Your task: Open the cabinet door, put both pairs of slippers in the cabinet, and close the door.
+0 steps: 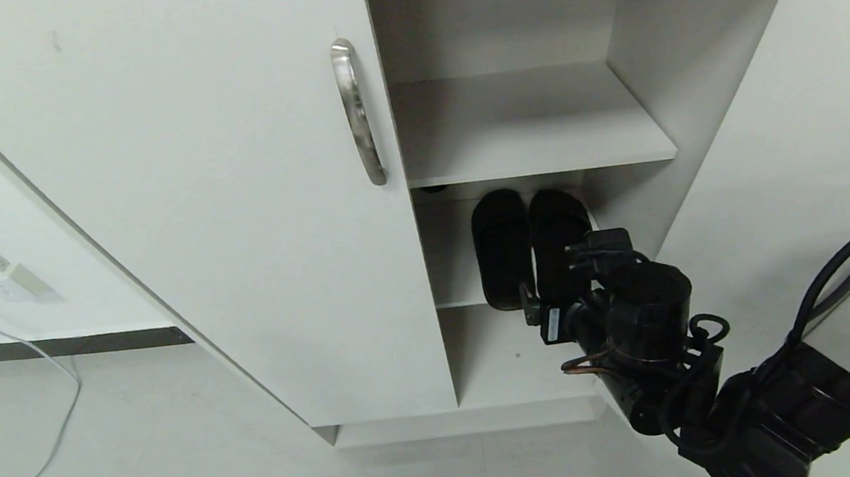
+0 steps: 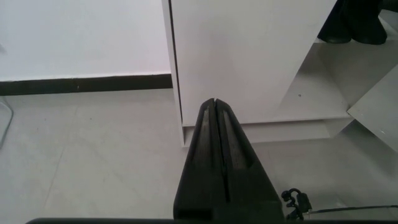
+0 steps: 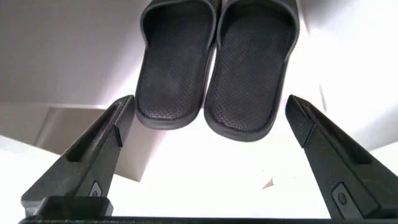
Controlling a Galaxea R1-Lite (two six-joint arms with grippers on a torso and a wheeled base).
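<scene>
Right-hand cabinet door point(image 1: 803, 151) stands open at the right of the head view; the left-hand door point(image 1: 192, 200) with its metal handle point(image 1: 358, 111) is closed. One pair of black slippers point(image 1: 509, 249) lies side by side on the middle shelf point(image 1: 452, 267), centre of frame, heels at the front edge. The right gripper point(image 3: 208, 106) sits just in front of the heels, fingers wide apart and holding nothing. The left gripper point(image 2: 214, 106) has its fingers pressed together, pointing nearly level toward the lower part of the closed door.

Assessment: the first pair is stowed. The next move calls for backing the right arm out, fetching the second pair, and closing the door last.
</scene>
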